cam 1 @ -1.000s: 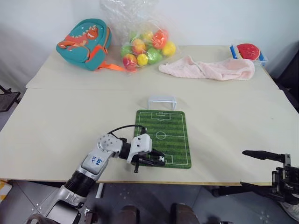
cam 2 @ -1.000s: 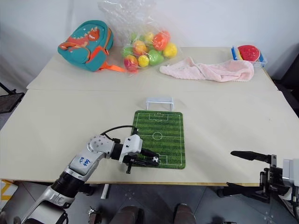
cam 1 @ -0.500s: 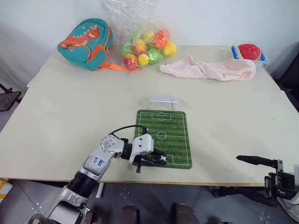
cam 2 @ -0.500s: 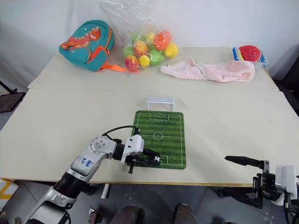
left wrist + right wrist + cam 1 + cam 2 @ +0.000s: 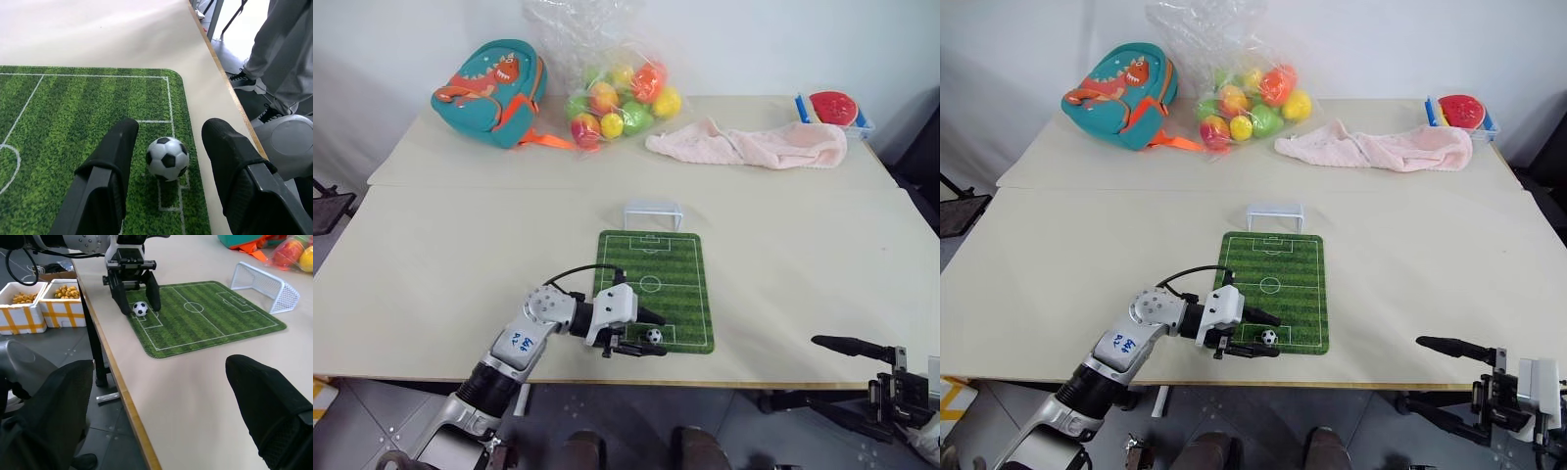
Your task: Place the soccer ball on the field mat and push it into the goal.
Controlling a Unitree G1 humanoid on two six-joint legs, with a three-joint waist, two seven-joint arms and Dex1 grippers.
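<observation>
Scanning from the left, I saw the backpack (image 5: 489,90) and the bag of toy fruit at the far side of the counter (image 5: 460,245), well away from the work. Nearer me, the left end effector (image 5: 643,333) lay low over the near corner of the mat (image 5: 656,289), its fingers (image 5: 110,166) parted with a gap on each side of the ball (image 5: 167,157), so nothing was clamped. The ball sat on the mat, inside the near printed box, between the two fingers and touching neither as far as I could tell.

My worry was the push. The goal (image 5: 653,213) stood just past the mat's far edge, the whole pitch away, and it is narrow. A nudge off the ball's centre would, I judged, send it sideways off the mat and perhaps off the counter's near edge, which ran just beside this corner. Withdrawing carelessly could also clip the ball with either finger and roll it early. Too hard a shove might knock the light goal frame or bounce the ball out.

Further right, the towel (image 5: 749,145) and the tray (image 5: 832,110) lay at the far side, out of the way. The right end effector (image 5: 1435,377) hung off the counter's near right, fingers wide apart and empty; I saw little risk from it.
</observation>
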